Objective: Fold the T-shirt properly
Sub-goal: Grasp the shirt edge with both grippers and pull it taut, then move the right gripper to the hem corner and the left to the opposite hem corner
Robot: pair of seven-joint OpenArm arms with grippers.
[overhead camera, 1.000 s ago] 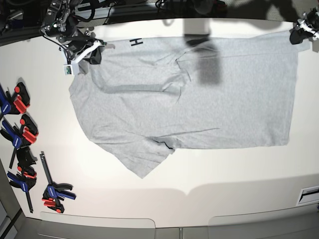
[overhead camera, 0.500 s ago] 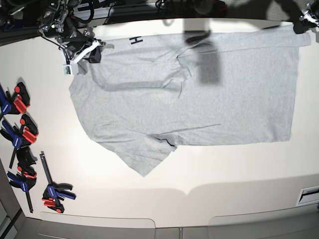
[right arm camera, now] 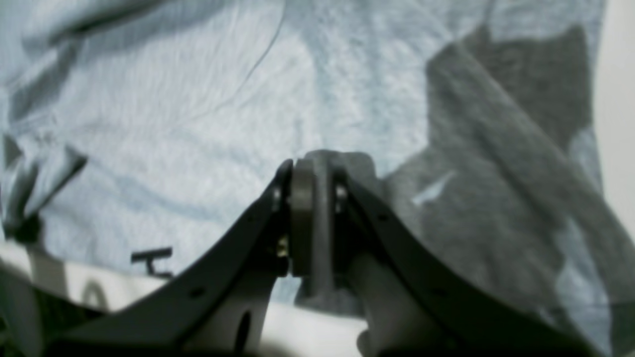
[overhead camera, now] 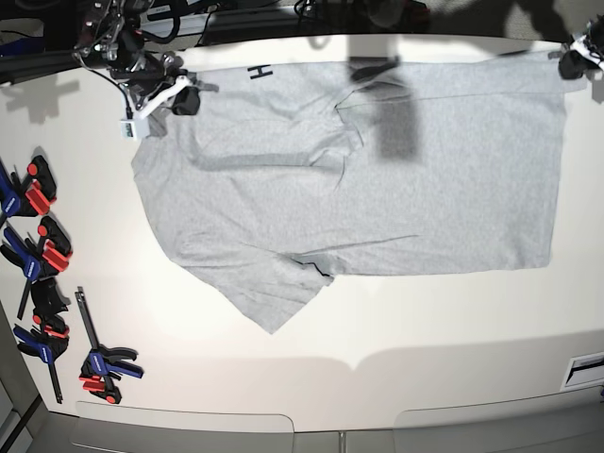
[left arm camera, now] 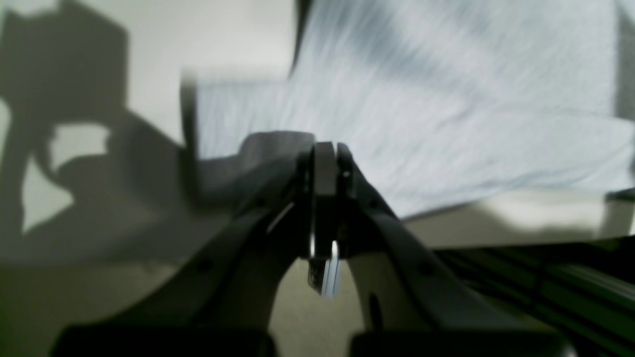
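Note:
The light grey T-shirt (overhead camera: 377,179) lies spread flat on the white table (overhead camera: 425,330), one sleeve pointing toward the near edge. Black lettering (overhead camera: 260,73) shows at its far edge. My right gripper (overhead camera: 186,99) sits at the shirt's far left corner. In the right wrist view its jaws (right arm camera: 315,161) are pressed together over the fabric (right arm camera: 198,124), with a small bunch of cloth at the tips. My left gripper (overhead camera: 569,62) is at the far right corner, shut (left arm camera: 325,148), with the blurred cloth (left arm camera: 446,99) stretching away from its tips.
Several red, blue and black clamps (overhead camera: 38,255) lie along the table's left edge. A dark rail with cables (overhead camera: 236,19) runs behind the far edge. A white slotted plate (overhead camera: 585,370) sits at the near right.
Both grippers have drawn the shirt's far edge toward the back of the table. The lettering and the far right corner now lie closer to the far edge.

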